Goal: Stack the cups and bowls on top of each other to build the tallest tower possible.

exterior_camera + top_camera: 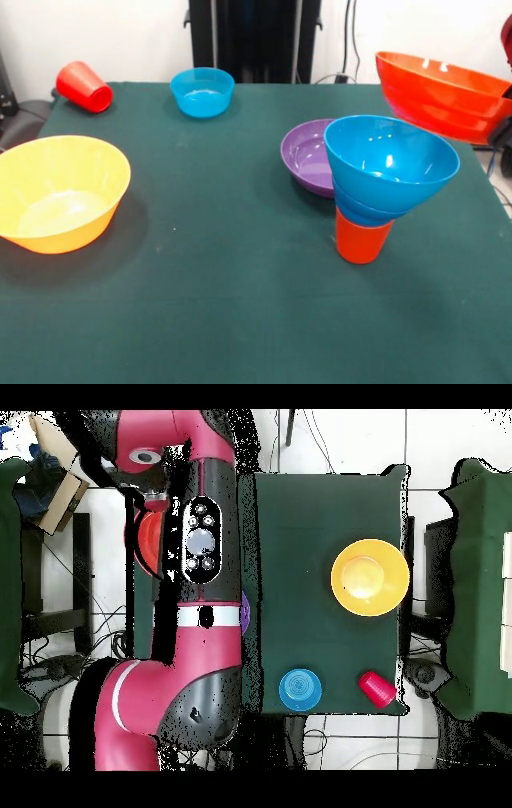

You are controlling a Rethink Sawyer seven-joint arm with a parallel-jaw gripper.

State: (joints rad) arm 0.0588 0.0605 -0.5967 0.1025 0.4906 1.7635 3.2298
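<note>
The tower stands at the right of the front view: an orange cup [362,234], a small blue bowl [362,210] on it, and a medium blue bowl [390,163] nested on top. My gripper [505,104], mostly cut off by the right edge, is shut on the rim of the large orange-red bowl [442,94]. It holds the bowl tilted in the air, above and to the right of the tower. The bowl also shows beside the arm in the overhead view [149,540]. The purple bowl [307,157] sits behind the tower. The purple cup and the small orange bowl are out of view.
The large yellow-orange bowl [60,192] [370,577] sits at the left. The small teal bowl [202,91] [300,689] is at the far middle. The red cup [83,86] [376,688] lies on its side at the far left corner. My arm [200,564] hides the tower from overhead.
</note>
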